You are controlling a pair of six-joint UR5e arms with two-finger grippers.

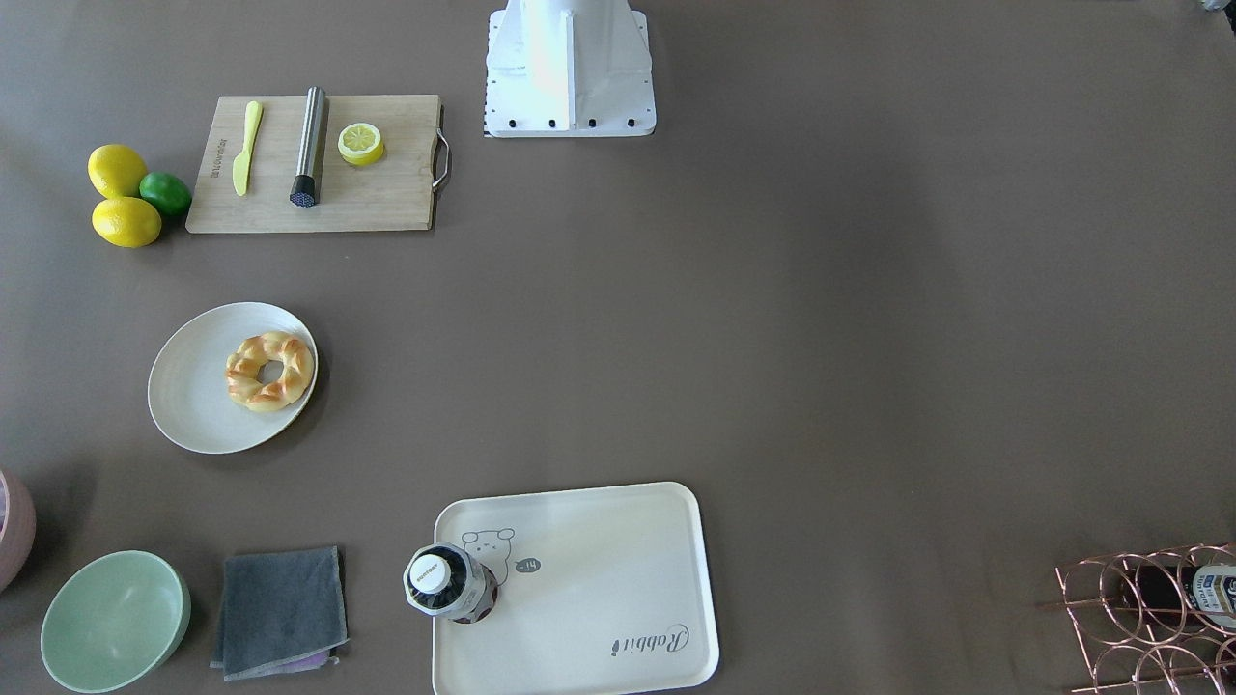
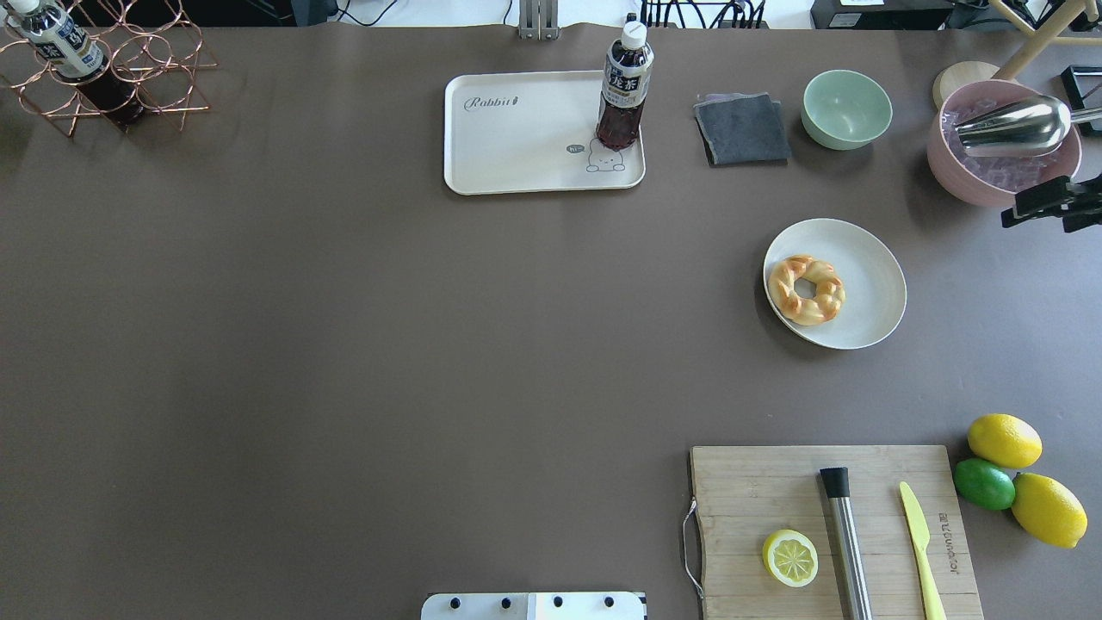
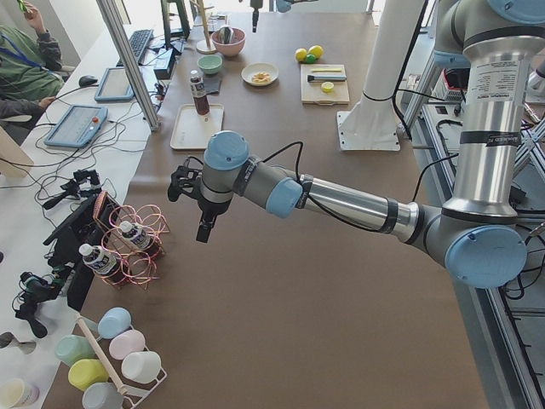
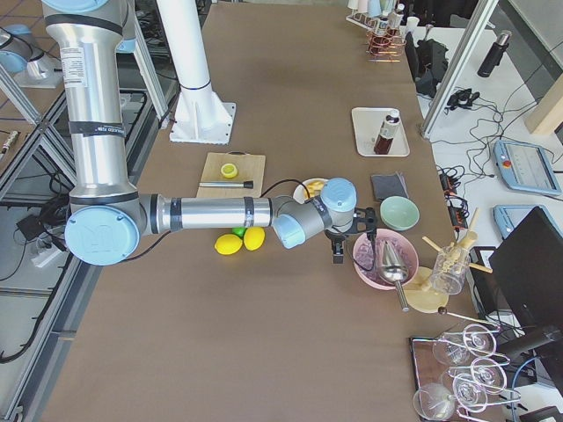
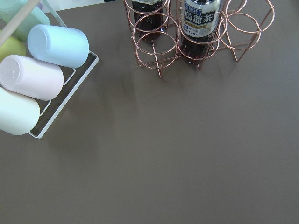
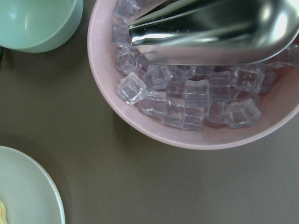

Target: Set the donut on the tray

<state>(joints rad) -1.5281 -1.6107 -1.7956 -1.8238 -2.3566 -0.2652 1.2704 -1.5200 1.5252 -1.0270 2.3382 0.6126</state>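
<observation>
The braided golden donut (image 1: 270,371) lies on a round off-white plate (image 1: 193,386), also seen in the overhead view (image 2: 806,289). The cream tray (image 1: 599,579) with the bear drawing and "Rabbit" print sits at the table's far side (image 2: 516,138), with a dark tea bottle (image 2: 624,86) upright on its corner. My right gripper (image 2: 1046,211) hangs over the table beside the pink ice bowl (image 2: 1003,168), right of the plate, and its two prongs stand apart. My left gripper (image 3: 204,226) hovers near the wire bottle rack (image 3: 128,243), far from the donut. It is open.
A green bowl (image 2: 846,108) and a folded grey cloth (image 2: 742,129) lie between the tray and the ice bowl. A wooden cutting board (image 2: 826,525) holds a lemon half, a steel tool and a yellow knife. Lemons and a lime (image 2: 1003,474) lie beside it.
</observation>
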